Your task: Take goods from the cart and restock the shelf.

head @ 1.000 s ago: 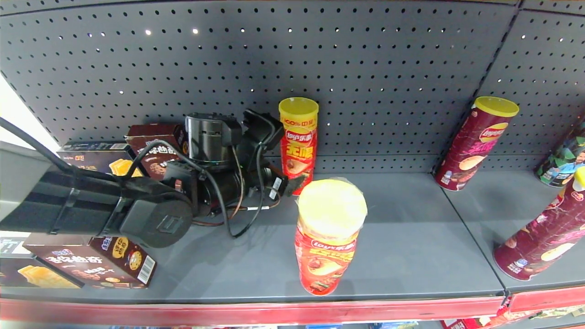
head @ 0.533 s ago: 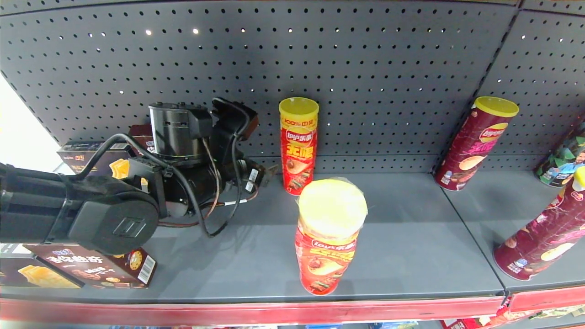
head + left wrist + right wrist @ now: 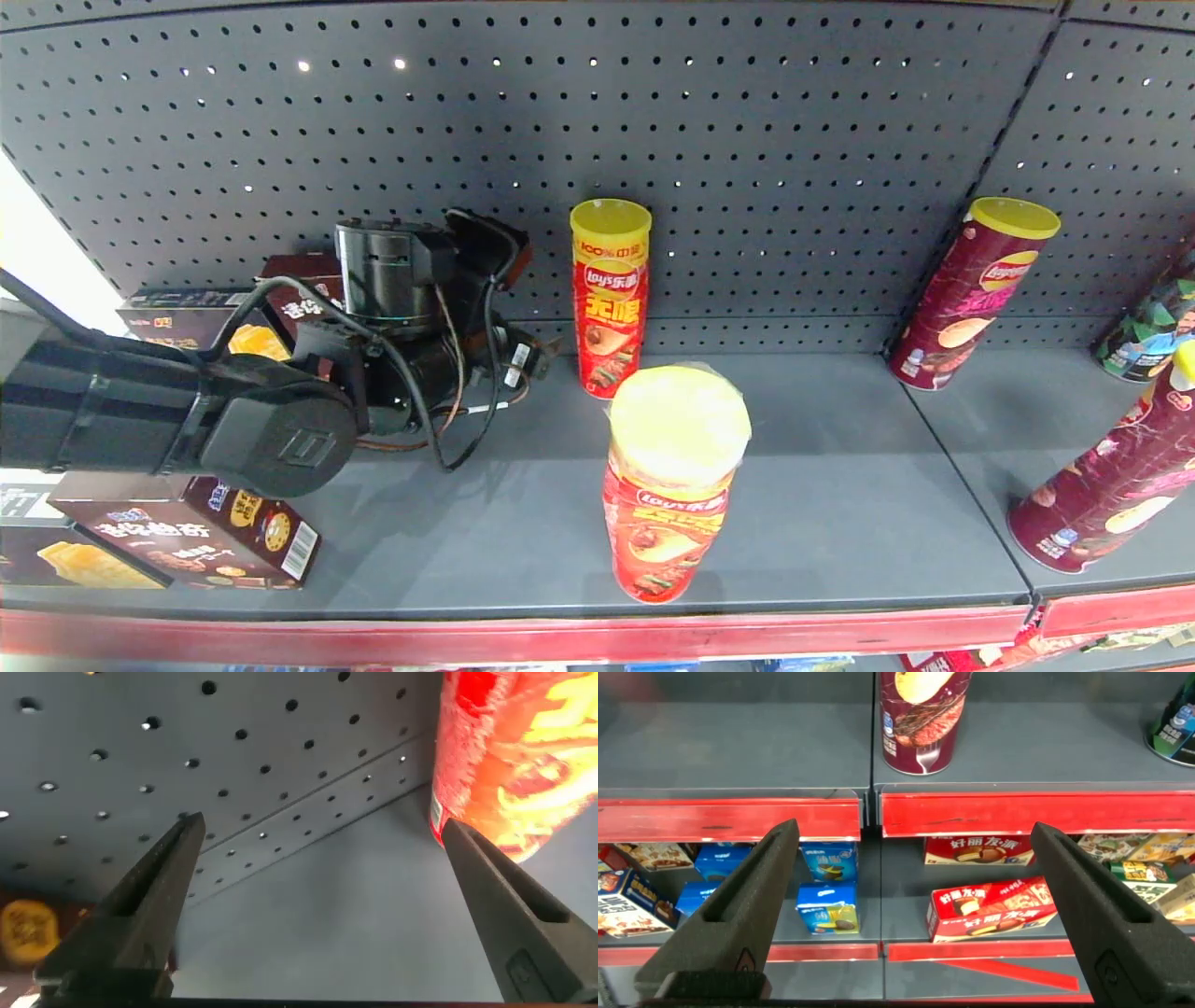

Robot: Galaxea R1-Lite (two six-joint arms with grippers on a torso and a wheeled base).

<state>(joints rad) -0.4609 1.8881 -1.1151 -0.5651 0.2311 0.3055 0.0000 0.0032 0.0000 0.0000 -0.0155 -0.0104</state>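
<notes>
Drawn back leftward along the shelf (image 3: 822, 485), taking the left gripper (image 3: 543, 348) away from the base of the rear red chip can (image 3: 610, 294) to a spot near it. Then shifted slightly rightward again at wrist and elbow, uncovering part of the brown box (image 3: 297, 285) behind.

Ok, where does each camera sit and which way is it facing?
Head view: on the head, looking down at the shelf; left gripper beside the back red can.
Left wrist view: on the left wrist, facing the pegboard between its open fingers.
Right wrist view: on the right wrist, facing the red shelf edge and boxes below; right gripper open.
Shared: head and left wrist views both show the back red can.
</notes>
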